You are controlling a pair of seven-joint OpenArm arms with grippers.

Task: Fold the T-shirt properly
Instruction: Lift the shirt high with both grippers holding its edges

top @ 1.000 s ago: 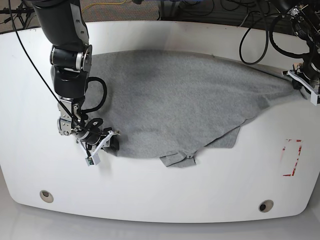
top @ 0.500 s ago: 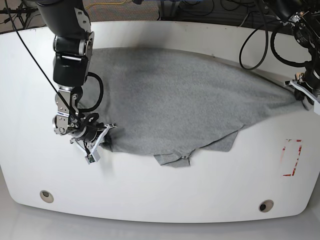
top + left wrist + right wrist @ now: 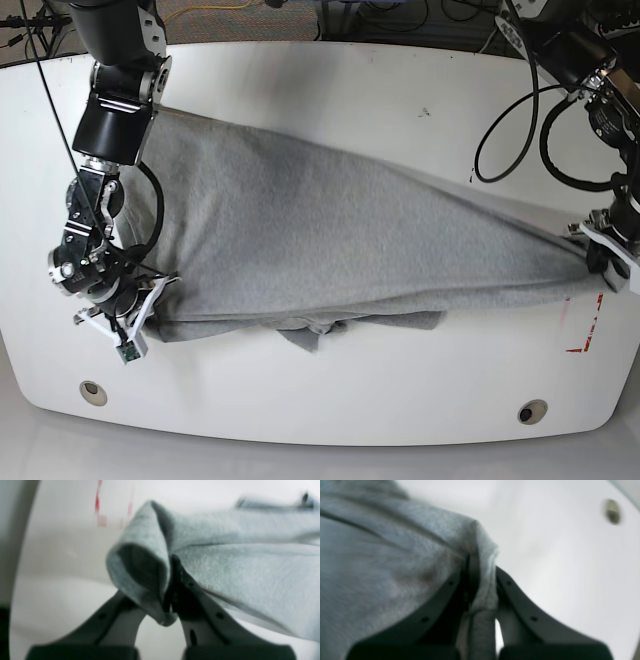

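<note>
White table (image 3: pixel 330 400) carries T-shirt (image 3: pixel 340 240) pinched between both end effectors.

Left claw (image 3: pixel 168 597), right claw (image 3: pixel 482 592) clamped tight

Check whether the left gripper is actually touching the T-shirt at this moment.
Touching. In the left wrist view, the left gripper has both jaws closed on a folded bunch of the T-shirt, with fabric pinched between them.
</note>
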